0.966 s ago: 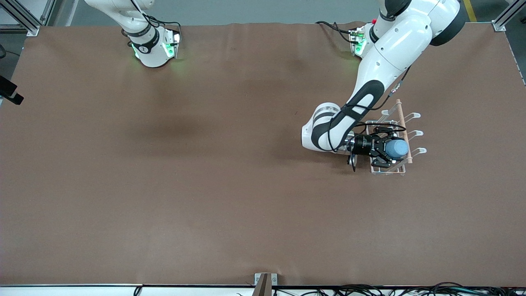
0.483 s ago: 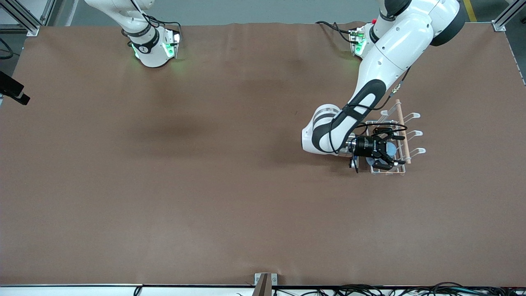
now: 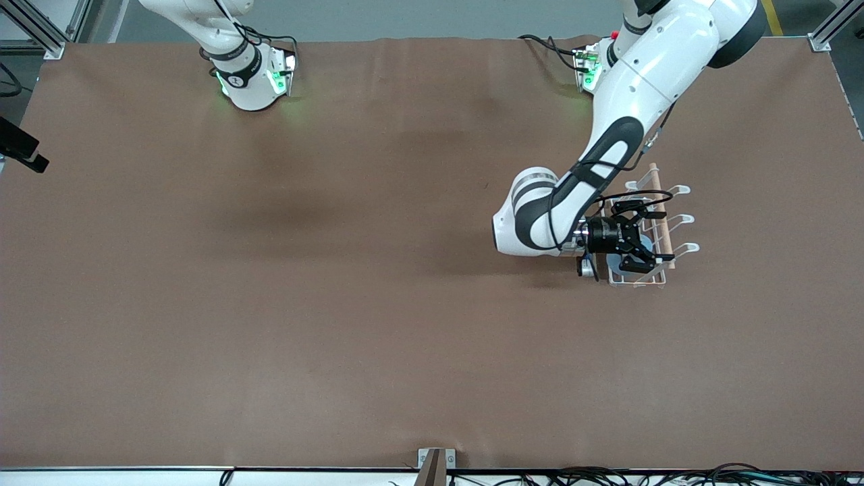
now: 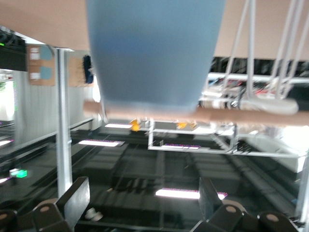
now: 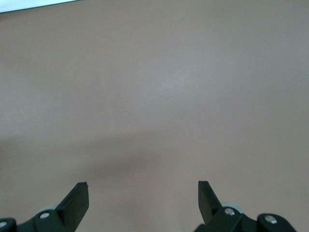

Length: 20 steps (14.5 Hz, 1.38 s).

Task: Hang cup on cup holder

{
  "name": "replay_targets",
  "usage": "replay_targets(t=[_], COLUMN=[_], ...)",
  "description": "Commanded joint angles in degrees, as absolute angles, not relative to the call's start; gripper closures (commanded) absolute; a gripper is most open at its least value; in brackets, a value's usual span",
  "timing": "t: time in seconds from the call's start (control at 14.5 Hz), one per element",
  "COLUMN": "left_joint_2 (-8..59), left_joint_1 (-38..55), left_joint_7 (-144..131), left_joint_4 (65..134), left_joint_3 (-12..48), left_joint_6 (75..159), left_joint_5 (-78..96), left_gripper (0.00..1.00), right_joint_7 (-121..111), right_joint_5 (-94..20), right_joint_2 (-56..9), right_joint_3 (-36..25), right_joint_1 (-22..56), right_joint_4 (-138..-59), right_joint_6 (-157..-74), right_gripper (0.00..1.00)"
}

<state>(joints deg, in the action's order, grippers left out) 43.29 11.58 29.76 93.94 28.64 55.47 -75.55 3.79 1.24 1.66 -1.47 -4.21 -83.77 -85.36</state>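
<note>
Tabletop (image 3: 337, 304), brown, carries one object set: the cup holder (image 3: 665, 270), standing toward the left arm's end, well in from that edge, roughly midway between the robots' edge and the front camera's edge.

Left arm reaches from its base down to the rack. Left gripper (image 3: 641, 241) sits over the rack's base, jaws spread apart and gripping nothing; in the left wrist view both fingertips (image 4: 77, 198) stand clear of the cup.

Right arm waits at its base. Right gripper (image 5: 143, 193) is open and empty over bare tabletop.

The cup (image 4: 154, 53), light blue, is on the rack, resting against the wooden rod (image 4: 251, 115), apart from the fingers.

Judgement: hanging looks essentially done, the cup released on the holder. Left: withdraw the left arm without snagging the wire prongs.

Hidden or unclear: which prong carries the cup cannot be told; the gripper covers most of it in the front view, showing only a blue sliver. The wrist view is blurred and crops the cup's top.
</note>
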Motion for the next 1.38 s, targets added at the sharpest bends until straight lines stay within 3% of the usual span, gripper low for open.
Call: replay_targets(t=[0.0, 0.41, 0.76, 0.9, 1.1, 1.31], left_joint_2=[38.42, 35.16, 25.59, 22.60, 14.79, 8.11], left_joint_1=[10.37, 9.58, 5.10, 5.10, 4.83, 5.45], left_joint_7=[28.84, 25.77, 8.03, 5.11, 2.64, 2.46], left_joint_4=[87.66, 72.00, 71.98, 71.89, 72.42, 75.05], left_joint_3=[29.36, 29.71, 28.57, 25.68, 15.42, 8.88], left_joint_6=[55.72, 58.09, 70.21, 73.63, 81.10, 82.79], left_joint_5=[-71.81, -58.99, -39.50, -32.29, -14.65, -6.69], left_gripper=[0.00, 0.00, 0.00, 0.00, 0.00, 0.00], right_joint_7=[3.34, 3.43, 3.52, 3.43, 3.60, 3.60], right_joint_5=[2.11, 2.29, 1.67, 1.84, 2.46, 2.55], right_joint_2=[1.14, 1.14, 1.05, 0.97, 0.97, 0.88], right_joint_3=[-0.79, -0.88, -1.75, -2.37, -2.37, -2.29], right_joint_1=[-4.92, -4.66, -5.19, -4.75, -4.48, -4.66], right_joint_4=[-82.53, -82.53, -82.53, -82.53, -82.53, -82.53], right_joint_6=[-84.38, -84.46, -84.73, -84.90, -84.73, -84.64], right_gripper=[0.00, 0.00, 0.00, 0.00, 0.00, 0.00])
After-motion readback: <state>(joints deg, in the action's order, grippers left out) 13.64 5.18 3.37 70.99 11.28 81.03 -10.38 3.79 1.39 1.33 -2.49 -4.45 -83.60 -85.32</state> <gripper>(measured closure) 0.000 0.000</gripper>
